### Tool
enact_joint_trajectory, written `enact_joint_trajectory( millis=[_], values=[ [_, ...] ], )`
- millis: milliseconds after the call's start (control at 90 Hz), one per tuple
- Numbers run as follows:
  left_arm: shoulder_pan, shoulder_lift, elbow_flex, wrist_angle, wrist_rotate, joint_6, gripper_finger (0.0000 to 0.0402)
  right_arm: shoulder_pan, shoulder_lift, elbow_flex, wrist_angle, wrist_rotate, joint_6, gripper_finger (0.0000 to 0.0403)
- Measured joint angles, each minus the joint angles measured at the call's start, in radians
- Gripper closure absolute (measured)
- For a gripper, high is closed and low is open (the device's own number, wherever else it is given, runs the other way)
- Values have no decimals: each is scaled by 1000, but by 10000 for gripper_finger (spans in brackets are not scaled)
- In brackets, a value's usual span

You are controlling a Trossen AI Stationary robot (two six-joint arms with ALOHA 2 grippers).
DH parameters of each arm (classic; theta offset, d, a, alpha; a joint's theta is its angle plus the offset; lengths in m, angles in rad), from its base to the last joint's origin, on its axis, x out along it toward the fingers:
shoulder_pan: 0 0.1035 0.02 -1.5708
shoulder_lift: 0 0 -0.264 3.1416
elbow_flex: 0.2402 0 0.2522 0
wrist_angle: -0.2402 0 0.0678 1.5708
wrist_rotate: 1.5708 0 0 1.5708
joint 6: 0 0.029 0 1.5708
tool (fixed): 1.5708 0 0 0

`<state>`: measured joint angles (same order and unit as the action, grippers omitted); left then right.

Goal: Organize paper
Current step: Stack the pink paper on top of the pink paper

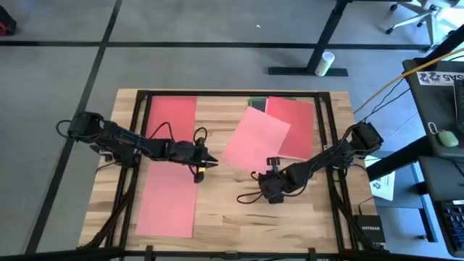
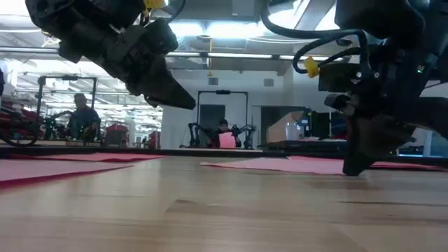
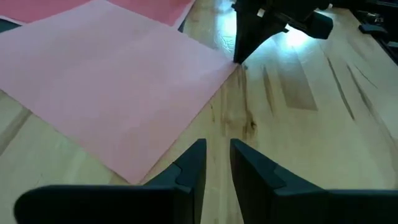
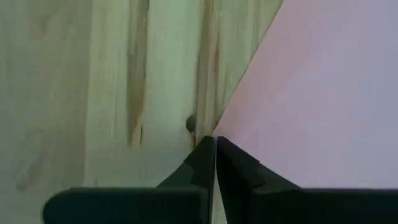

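A pink sheet of paper [image 1: 255, 138] lies flat and askew at the table's middle, partly over a red sheet [image 1: 296, 123] with a green edge [image 1: 257, 101] showing beyond it. Two more red sheets lie at the left, one far [image 1: 172, 116] and one near [image 1: 168, 204]. My right gripper [image 1: 272, 164] is shut, its tips down at the pink sheet's near corner. My left gripper [image 1: 211, 161] hovers above bare wood just left of the pink sheet, its fingers [image 3: 198, 163] a narrow gap apart with nothing between them. My right gripper's shut fingertips [image 4: 215, 144] stand on the tip of the pink sheet's near corner [image 3: 231, 67], coming from above and pointing down. The corner lies flat on the wood. Whether the tips pinch the edge or only press on it, I cannot tell.
A black frame [image 1: 232, 94] runs round the tabletop's edges. Bare wood lies between the two arms and along the near right part of the table [image 1: 290, 217]. People sit in the room behind the table [image 2: 225, 133].
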<state>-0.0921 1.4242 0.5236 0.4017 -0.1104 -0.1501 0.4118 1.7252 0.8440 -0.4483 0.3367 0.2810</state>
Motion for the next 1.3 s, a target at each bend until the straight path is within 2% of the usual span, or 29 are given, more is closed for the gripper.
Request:
enact_joint_trajectory(
  millis=[467,656,844,1044,1300],
  values=[
    [-1,0,0,-2,0,-4,345,43,4,111,-4,-42,-55,403],
    [-1,0,0,-2,0,-7,345,30,2,119,-50,142,-4,400],
    [-1,0,0,-1,0,-11,345,-61,1,87,-54,149,27,402],
    [-1,0,0,-1,0,-13,345,-126,1,40,35,36,29,402],
    [-1,41,1,11,-1,-4,345,-124,30,27,192,-217,-36,402]
  ],
)
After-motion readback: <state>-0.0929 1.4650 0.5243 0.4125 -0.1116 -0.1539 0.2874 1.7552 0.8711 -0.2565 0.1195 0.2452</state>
